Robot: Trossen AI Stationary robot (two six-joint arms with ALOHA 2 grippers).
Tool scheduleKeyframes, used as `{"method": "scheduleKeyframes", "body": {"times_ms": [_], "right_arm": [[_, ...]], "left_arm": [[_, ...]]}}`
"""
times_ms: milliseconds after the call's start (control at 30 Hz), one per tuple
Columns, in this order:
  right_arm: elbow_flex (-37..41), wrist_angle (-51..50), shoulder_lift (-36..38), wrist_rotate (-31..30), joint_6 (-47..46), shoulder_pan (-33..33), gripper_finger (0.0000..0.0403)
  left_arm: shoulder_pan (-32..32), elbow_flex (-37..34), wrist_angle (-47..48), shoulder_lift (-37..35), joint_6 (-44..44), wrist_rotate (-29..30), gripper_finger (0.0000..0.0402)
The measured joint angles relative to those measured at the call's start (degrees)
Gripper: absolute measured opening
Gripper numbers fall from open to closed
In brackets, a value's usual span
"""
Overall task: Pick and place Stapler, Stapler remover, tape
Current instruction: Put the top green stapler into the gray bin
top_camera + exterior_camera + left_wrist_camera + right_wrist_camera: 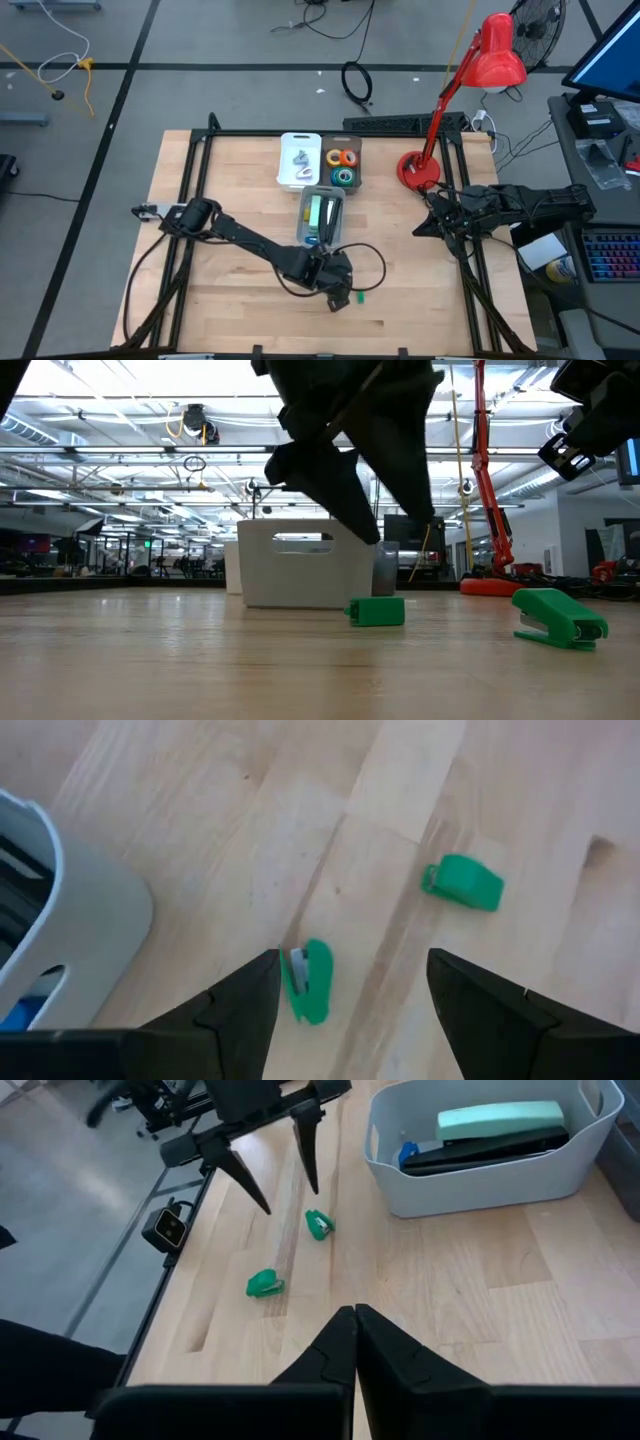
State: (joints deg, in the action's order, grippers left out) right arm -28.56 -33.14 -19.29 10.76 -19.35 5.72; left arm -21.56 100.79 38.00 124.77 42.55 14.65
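Note:
My left gripper (350,960) hangs open above the table's near middle (340,293). Its fingers stand on either side of a small green stapler-like piece (308,982) and do not touch it. A second small green stapler (465,883) lies flat close by (560,618). A large green stapler (500,1122) lies in a grey bin (322,215). A staple remover (301,160) sits in a white bin. Several tape rolls (343,166) fill a brown bin. My right gripper (355,1315) is shut and waits at the table's right side (422,228).
The three bins stand together behind the left gripper, toward the table's far middle. A red desk lamp (420,170) stands on the far right corner. Black frame rails (195,180) run along the table's left and right sides. Bare wood lies near the left gripper.

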Motion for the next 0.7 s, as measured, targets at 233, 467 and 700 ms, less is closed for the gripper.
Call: {"method": "scheduleKeyframes", "body": {"times_ms": [233,467,700], "right_arm": [[0.0,-0.03,0.0,0.0,0.37,0.0,0.0],[-0.03,-0.03,0.08,0.0,0.37,0.02,0.0],[-0.04,-0.11,0.1,0.0,0.35,0.02,0.0]], "left_arm": [[0.07,0.04,1.16,2.03,0.84,-1.06,0.0255],[0.04,0.04,-0.5,4.97,1.54,-0.97,0.0255],[0.02,0.04,1.78,6.14,3.61,-1.83,0.0255]]}}
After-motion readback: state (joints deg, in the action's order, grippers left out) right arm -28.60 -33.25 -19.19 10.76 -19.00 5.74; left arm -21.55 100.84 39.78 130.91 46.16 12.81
